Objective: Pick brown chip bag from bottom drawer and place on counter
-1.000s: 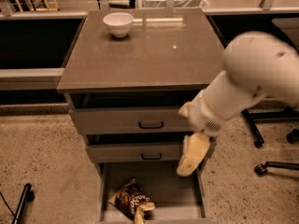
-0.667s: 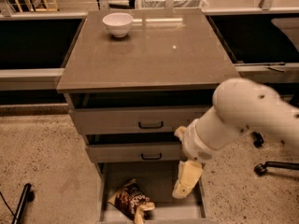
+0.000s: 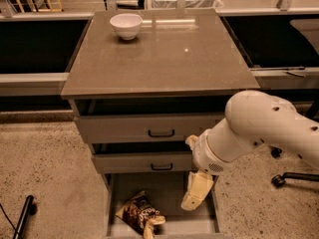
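Gripper (image 3: 197,191) over bottom drawer (image 3: 164,187) right side, grip open; brown chip bag (image 3: 138,212) edge-cropped

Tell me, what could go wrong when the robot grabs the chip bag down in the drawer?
1. The gripper hangs close to the bottom drawer's right wall and might bump it.
2. The brown chip bag lies apart from it, near the front; a grab could miss or slip.
3. The middle drawer is shut above, so the arm may knock it lifting up.
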`<move>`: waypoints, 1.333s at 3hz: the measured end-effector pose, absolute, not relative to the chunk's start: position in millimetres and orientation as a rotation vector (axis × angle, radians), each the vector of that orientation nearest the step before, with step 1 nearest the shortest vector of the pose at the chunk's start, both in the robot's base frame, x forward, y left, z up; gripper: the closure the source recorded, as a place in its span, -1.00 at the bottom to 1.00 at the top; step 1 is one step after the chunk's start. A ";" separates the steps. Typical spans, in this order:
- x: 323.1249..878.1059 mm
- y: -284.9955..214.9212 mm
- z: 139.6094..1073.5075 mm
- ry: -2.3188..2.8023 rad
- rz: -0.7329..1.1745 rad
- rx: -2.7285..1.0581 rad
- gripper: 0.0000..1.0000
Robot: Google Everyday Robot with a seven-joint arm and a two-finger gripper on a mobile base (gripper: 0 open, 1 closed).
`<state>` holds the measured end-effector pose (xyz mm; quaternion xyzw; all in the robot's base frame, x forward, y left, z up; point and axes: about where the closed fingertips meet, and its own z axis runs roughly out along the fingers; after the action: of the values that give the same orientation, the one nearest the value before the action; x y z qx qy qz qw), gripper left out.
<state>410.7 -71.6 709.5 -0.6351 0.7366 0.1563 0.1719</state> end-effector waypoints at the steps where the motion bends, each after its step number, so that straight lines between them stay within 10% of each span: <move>1: 414.4 -65.5 700.2 2.076 0.440 -1.783 -1.00; 4: 413.5 -2.8 560.6 1.860 0.532 -1.713 -1.00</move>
<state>413.5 -2.8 560.6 -0.6373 0.6921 0.1979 0.2751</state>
